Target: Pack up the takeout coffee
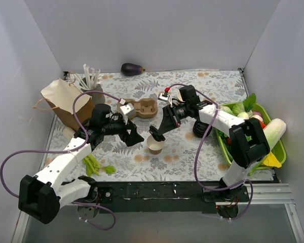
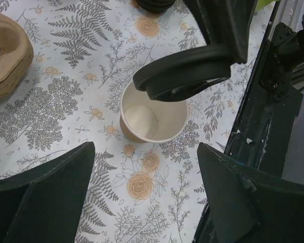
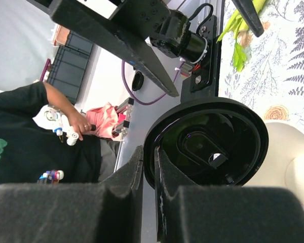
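Note:
A small tan paper cup [image 1: 155,146] stands upright and lidless on the floral cloth; the left wrist view shows it empty [image 2: 153,118], and its rim shows in the right wrist view [image 3: 289,158]. My right gripper [image 1: 157,133] is shut on the rim of a round black lid [image 3: 207,143] and holds it tilted just above the cup's far edge [image 2: 185,76]. My left gripper [image 1: 133,136] is open and empty, just left of the cup, its fingers [image 2: 45,197] wide apart. The brown paper bag [image 1: 66,103] stands open at the left.
A cardboard cup carrier [image 1: 141,108] lies behind the cup. A holder of white straws [image 1: 91,83] and an aubergine [image 1: 131,69] stand at the back. A green tray of vegetables [image 1: 251,124] is at the right. Greens [image 1: 93,166] lie near the left arm.

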